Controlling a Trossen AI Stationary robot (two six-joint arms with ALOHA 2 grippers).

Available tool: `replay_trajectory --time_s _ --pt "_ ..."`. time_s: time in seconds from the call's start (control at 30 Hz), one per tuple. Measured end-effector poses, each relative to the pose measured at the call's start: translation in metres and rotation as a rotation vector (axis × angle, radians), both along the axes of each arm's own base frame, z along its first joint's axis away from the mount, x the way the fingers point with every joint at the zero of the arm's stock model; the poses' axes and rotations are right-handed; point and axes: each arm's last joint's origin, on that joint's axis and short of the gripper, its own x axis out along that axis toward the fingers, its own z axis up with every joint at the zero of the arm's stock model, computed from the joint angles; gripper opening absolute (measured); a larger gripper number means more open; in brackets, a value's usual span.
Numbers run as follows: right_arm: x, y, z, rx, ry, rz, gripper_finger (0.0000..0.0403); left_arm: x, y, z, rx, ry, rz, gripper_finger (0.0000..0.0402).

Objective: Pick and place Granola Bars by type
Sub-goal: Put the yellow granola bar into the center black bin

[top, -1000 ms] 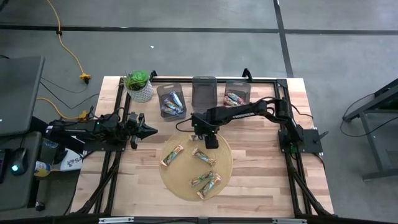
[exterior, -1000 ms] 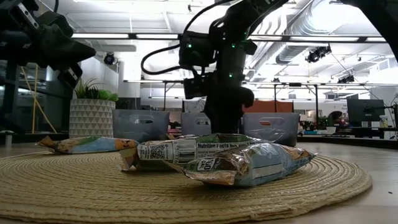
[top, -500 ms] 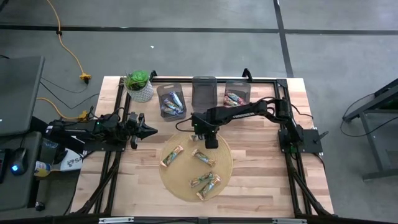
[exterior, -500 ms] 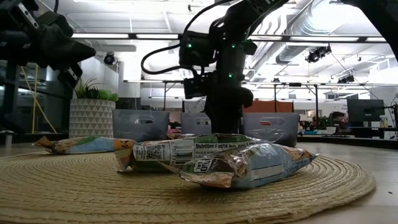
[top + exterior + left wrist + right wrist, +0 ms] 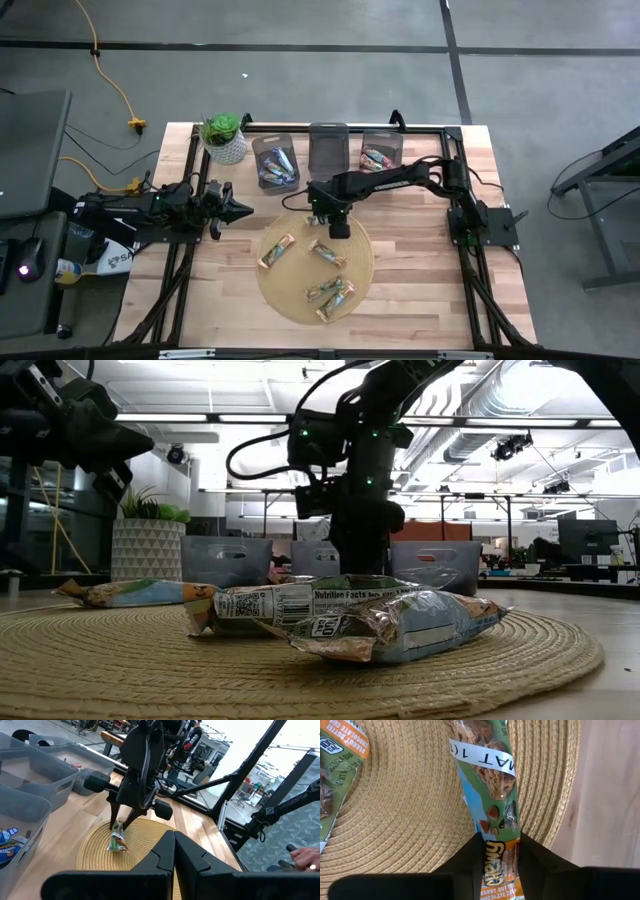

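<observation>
My right pincer (image 5: 498, 851) is clenched on the end of a green granola bar (image 5: 487, 785) at the far edge of the woven mat (image 5: 365, 265). I should lift straight up, grip firm, before swinging toward the bins (image 5: 328, 150). My right arm reaches leftward, wrist down. My left pincer (image 5: 240, 208), closed empty, waits at the left.

Grey concrete floor (image 5: 300, 80) crossed by a yellow cable (image 5: 112, 80).

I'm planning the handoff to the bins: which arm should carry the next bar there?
The right. Its gripper is already shut on a granola bar over the straw mat, close to the bins. The left gripper waits off the mat's edge, holding nothing.
</observation>
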Motion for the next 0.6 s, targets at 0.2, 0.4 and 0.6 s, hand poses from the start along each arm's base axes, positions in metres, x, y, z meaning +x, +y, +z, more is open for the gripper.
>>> replay_trajectory --time_s 0.2,0.4,0.6 --pt "0.009 0.001 0.013 0.003 -0.046 0.006 0.0082 0.0 0.0 0.0 0.0 0.0 0.0 0.0001" --pt "0.023 0.002 0.035 -0.01 -0.128 0.012 0.0082 0.0 0.0 0.0 0.0 0.0 0.0 0.0001" --pt "0.034 0.009 0.058 -0.009 -0.207 0.031 0.0082 0.0 0.0 0.0 0.0 0.0 0.0 0.0001"
